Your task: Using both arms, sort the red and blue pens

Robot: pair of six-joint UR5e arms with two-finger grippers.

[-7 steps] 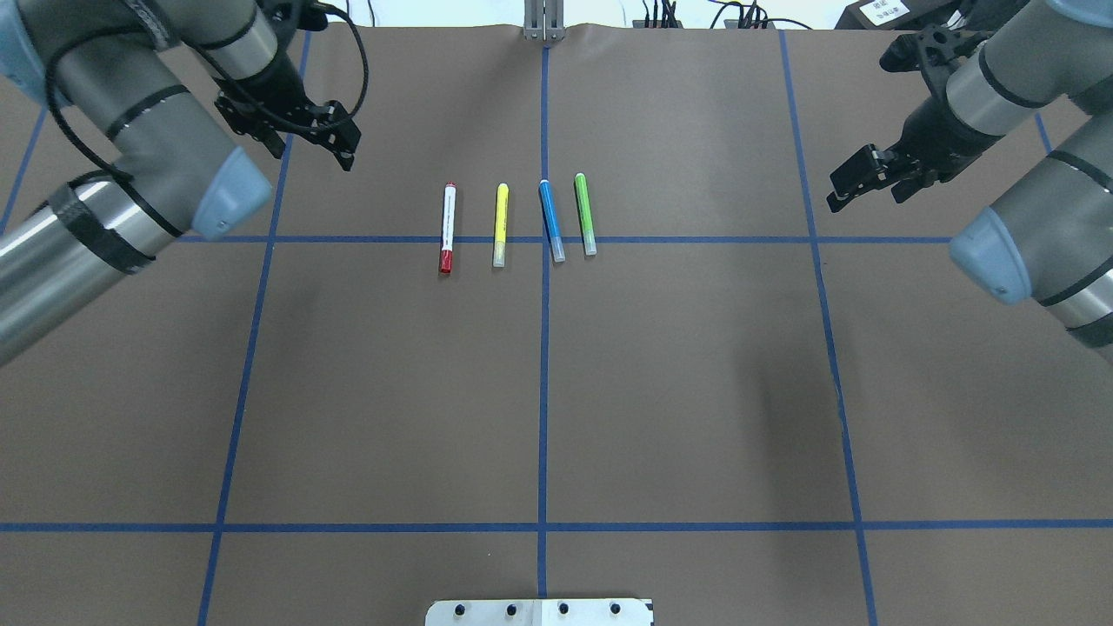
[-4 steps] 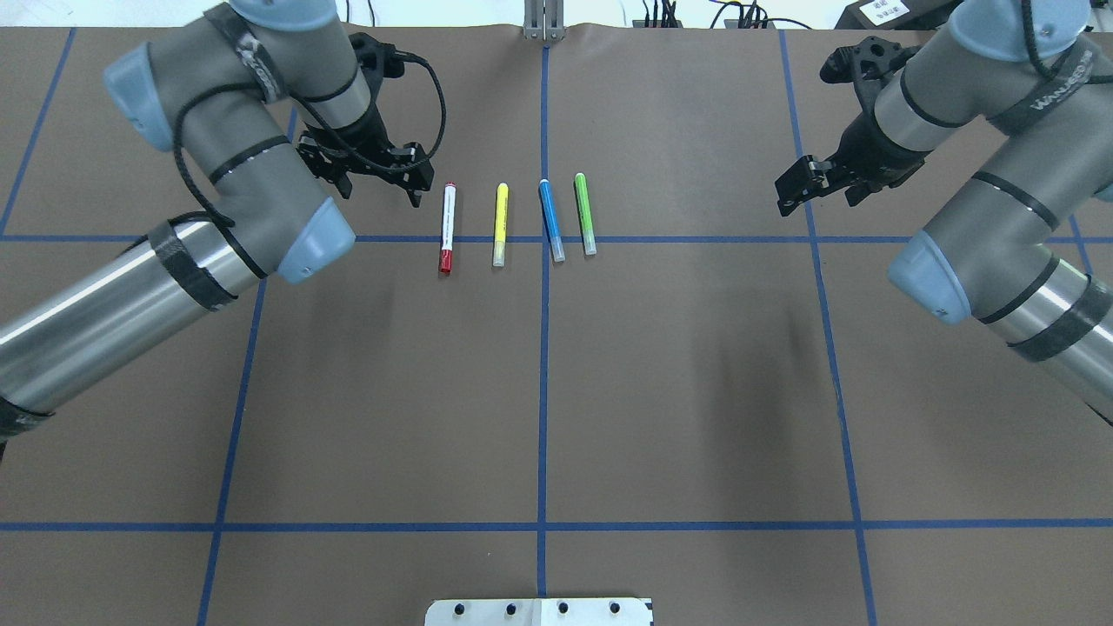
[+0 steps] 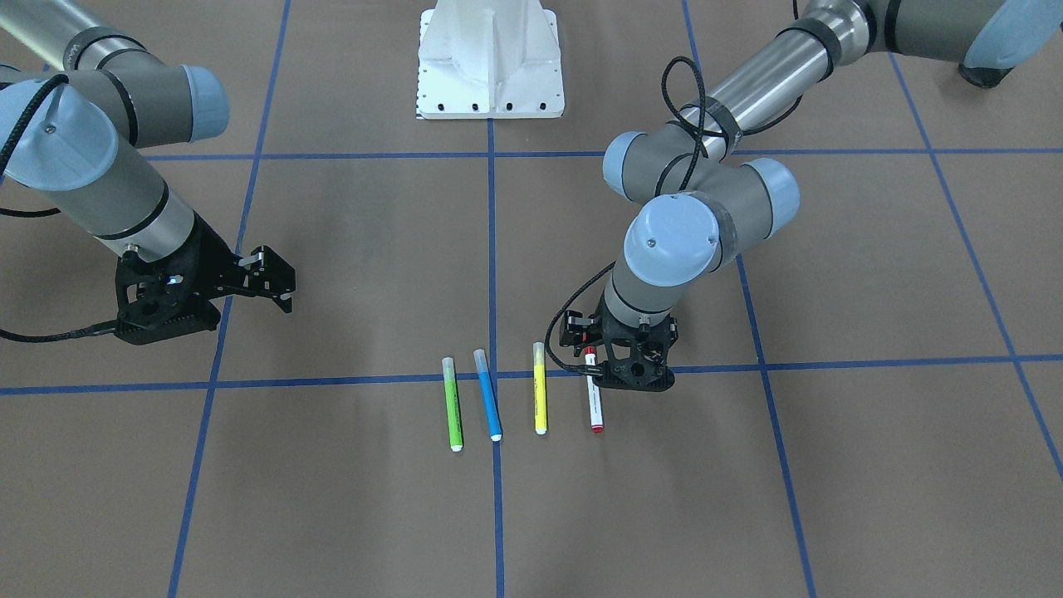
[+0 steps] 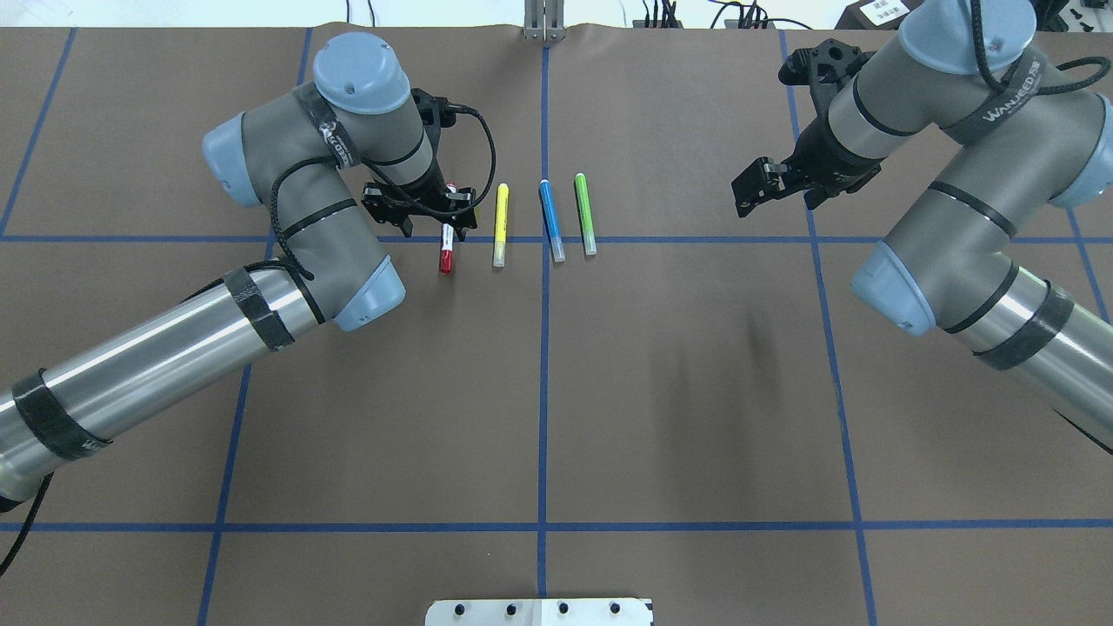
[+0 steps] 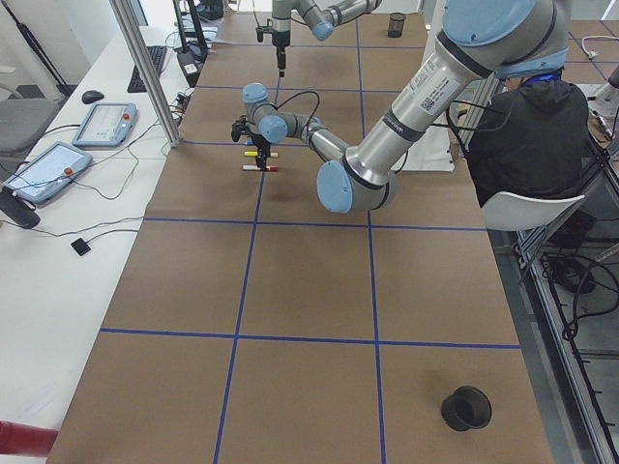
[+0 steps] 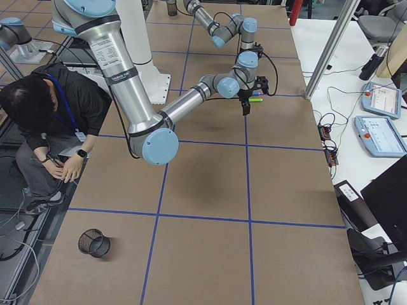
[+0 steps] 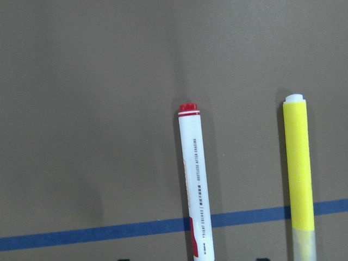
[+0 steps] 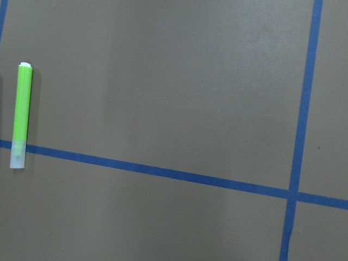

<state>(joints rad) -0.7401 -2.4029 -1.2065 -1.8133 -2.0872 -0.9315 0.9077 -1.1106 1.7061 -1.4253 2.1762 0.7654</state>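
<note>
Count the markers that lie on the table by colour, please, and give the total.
red pen: 1
yellow marker: 1
blue pen: 1
green marker: 1
Total: 4

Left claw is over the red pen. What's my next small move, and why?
Probably lower the left claw straight down. Its jaws stand open on either side of the red pen, which lies flat and is not yet gripped, and the claw looks to hover above it. Close only once it is down.
</note>
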